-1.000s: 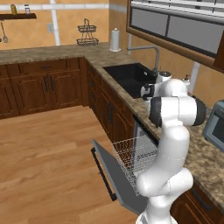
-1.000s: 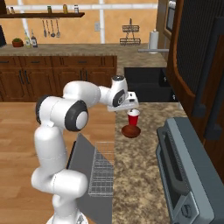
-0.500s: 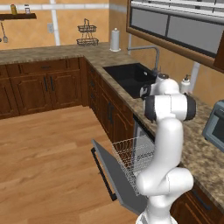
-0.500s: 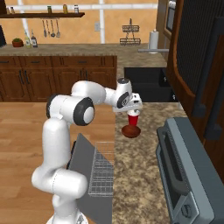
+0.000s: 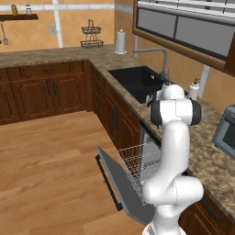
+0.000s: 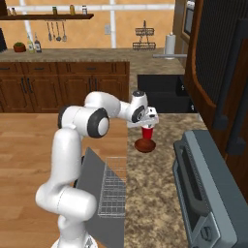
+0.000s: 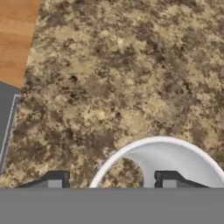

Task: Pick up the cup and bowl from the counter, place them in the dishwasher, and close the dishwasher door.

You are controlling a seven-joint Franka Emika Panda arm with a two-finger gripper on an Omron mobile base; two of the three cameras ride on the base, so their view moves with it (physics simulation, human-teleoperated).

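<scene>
The red cup (image 6: 147,132) stands upright on the counter (image 6: 155,193), right behind the dark reddish-brown bowl (image 6: 145,145); whether the two touch I cannot tell. My gripper (image 6: 148,119) hangs just above the cup. In the hand view, the gripper (image 7: 111,180) is open, with one fingertip (image 7: 168,179) inside the cup's white rim (image 7: 155,141) and the other outside it. Neither finger presses the wall. The dishwasher door (image 6: 94,181) lies dropped open, and the white wire rack (image 6: 114,193) is pulled out over it.
A grey toaster oven (image 6: 208,193) stands on the counter to the right of the bowl. The black sink (image 6: 162,92) and faucet (image 5: 158,57) lie beyond the cup, with a soap bottle (image 5: 194,89) beside them. Wooden floor (image 5: 50,165) spreads left of the open door.
The hand has travelled over to the cup and come down, so its fingers now straddle the rim. Cup, bowl and dishwasher door have not moved.
</scene>
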